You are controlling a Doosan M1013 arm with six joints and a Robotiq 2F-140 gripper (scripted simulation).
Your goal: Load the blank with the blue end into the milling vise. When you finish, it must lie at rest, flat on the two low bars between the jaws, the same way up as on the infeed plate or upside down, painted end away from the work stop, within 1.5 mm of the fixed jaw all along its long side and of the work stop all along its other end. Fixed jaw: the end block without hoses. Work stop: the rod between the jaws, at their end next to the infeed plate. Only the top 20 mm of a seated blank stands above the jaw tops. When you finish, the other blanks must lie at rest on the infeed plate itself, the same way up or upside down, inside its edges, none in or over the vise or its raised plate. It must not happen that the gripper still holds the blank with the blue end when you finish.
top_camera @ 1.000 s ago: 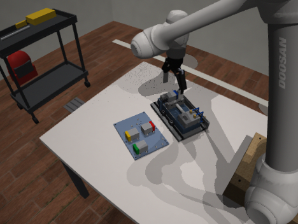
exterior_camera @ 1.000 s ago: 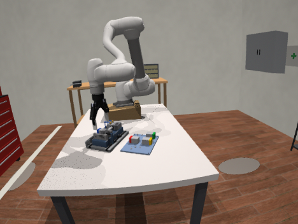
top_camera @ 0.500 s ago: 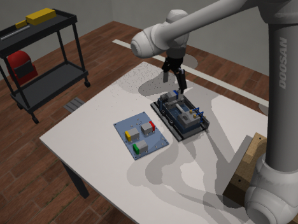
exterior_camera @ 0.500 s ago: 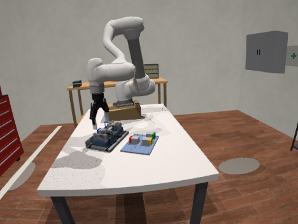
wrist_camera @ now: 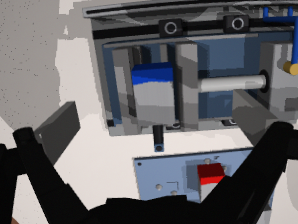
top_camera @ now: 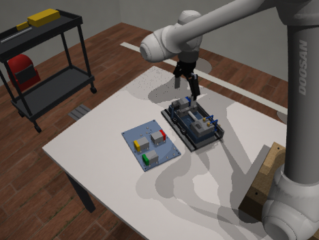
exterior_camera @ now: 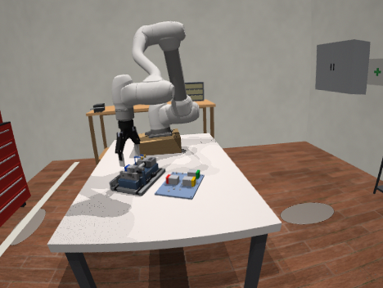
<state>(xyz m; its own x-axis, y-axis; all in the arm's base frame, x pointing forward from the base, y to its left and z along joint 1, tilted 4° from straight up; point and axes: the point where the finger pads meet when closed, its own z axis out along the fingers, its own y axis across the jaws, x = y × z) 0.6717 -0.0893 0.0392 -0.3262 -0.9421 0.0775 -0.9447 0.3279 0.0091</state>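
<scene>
Brown plank floor (top_camera: 41, 191) (exterior_camera: 344, 172) surrounds the white table (top_camera: 112, 112) (exterior_camera: 196, 221), where, left to right in the overhead view, three blocks tipped yellow (top_camera: 141, 144), green (top_camera: 150, 158) and red (top_camera: 158, 137) sit on a blue plate (top_camera: 163, 157) (exterior_camera: 176, 194) (wrist_camera: 150, 175) beside the vise below the wide-apart claw (top_camera: 187, 89) (exterior_camera: 130, 157) (wrist_camera: 153, 109), the blue-ended block (top_camera: 182, 102) (wrist_camera: 154, 95) between its jaws.

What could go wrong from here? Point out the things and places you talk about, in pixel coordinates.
The open hand (top_camera: 185, 92) (exterior_camera: 130, 157) (wrist_camera: 153, 109) has one fingertip over the vise (top_camera: 191, 149) (exterior_camera: 141, 192) (wrist_camera: 111, 95); coming down, it might hit a jaw.
The blue-ended blank (wrist_camera: 154, 100) sits between the jaws, but its gap to the fixed jaw can't be judged; it may be out of tolerance.
A careless nudge could shift it off the work stop.
</scene>
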